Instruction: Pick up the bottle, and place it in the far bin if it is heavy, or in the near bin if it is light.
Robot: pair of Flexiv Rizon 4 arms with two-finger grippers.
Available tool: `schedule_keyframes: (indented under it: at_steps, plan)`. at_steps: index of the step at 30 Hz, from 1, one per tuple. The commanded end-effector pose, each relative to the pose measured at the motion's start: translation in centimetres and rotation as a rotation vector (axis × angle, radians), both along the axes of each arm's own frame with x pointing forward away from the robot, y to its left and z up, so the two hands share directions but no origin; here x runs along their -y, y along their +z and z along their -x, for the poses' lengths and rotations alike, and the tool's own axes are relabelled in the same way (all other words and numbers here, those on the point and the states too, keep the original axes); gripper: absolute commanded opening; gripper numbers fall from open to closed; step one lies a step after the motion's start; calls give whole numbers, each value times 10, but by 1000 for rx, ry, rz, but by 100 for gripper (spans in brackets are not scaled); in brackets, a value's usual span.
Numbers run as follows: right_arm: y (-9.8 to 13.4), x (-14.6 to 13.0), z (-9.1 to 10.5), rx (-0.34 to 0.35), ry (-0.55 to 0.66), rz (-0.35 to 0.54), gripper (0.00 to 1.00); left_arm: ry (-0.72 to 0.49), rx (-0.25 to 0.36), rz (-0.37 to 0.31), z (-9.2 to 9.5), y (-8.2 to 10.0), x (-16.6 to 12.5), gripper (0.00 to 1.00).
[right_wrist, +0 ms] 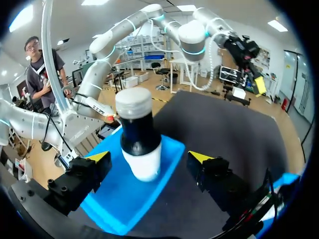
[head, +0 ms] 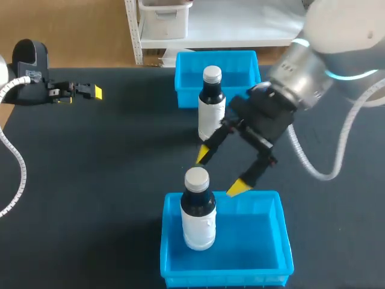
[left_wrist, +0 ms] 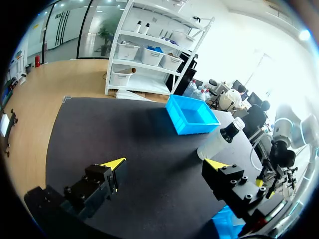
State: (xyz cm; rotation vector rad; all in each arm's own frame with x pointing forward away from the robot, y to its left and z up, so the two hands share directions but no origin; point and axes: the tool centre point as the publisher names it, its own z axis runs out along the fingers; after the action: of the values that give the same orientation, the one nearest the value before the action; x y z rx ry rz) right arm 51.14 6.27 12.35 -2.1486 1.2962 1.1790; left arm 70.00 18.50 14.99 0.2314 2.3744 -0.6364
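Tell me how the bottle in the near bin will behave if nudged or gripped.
Tall and narrow, the bottle stands upright in the near bin, so a sideways nudge would probably tip it. Its round body would likely roll once down. It looks rigid and smooth, so the right gripper may slip unless squeezing squarely.

I see a matt black table top (head: 90,198), like a rubbery mat. The near bin (head: 252,241) and far bin (head: 243,75) look like smooth, glossy blue plastic. The bottle (head: 198,212) in the near bin has a glossy dark shoulder, a satin white body and a dull pale cap. My right gripper (head: 221,171) is matt black, with plain yellow tips.
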Motion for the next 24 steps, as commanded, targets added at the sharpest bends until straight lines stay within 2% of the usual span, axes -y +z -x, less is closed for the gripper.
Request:
schedule_keyframes:
  at_steps: [1, 7, 14, 19, 24]
  plan:
    - [10, 41, -17, 11, -99, 6, 100, 0, 0, 0, 0, 0, 0, 100]
    - [14, 82, -68, 6, -281, 12, 100, 0, 0, 0, 0, 0, 0, 100]
    - [16, 112, -133, 13, -451, 19, 100, 0, 0, 0, 0, 0, 0, 100]
    - [16, 119, -173, 27, -520, 42, 100, 0, 0, 0, 0, 0, 0, 100]
    - [12, 109, -205, 11, -530, 46, 100, 0, 0, 0, 0, 0, 0, 100]
